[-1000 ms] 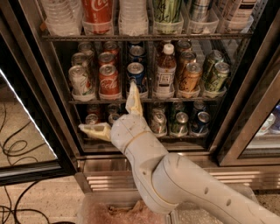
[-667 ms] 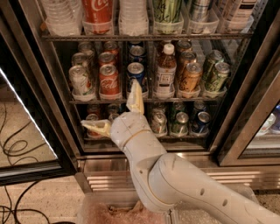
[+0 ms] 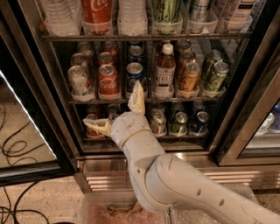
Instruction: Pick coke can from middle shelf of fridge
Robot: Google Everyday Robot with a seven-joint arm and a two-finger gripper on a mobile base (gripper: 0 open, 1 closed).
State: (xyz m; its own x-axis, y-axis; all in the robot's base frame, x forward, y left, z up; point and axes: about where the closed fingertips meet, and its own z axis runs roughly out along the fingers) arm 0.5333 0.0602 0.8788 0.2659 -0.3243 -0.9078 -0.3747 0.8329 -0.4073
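The coke can point(image 3: 108, 81), red with white script and a silver top, stands at the front of its lane on the middle shelf point(image 3: 183, 100) of the fridge point(image 3: 245, 109), whose glass door is open. A second red can stands behind it. My gripper point(image 3: 117, 110) is open and empty, in front of the shelf edge and just below and right of the coke can. One finger point(image 3: 137, 97) points up in front of the blue Pepsi can point(image 3: 134, 75); the other point(image 3: 97, 127) points left over the bottom shelf. It touches no can.
A silver-green can point(image 3: 78, 81) stands left of the coke can. A white-capped brown bottle point(image 3: 165, 70) and an orange can point(image 3: 190, 77) stand to the right. A large Coca-Cola can point(image 3: 96, 11) is on the top rack. The open door's frame point(image 3: 35, 131) is at the left, with cables point(image 3: 17, 148) on the floor.
My gripper has edged slightly to the right, nearer the middle shelf's front. The cans have not moved.
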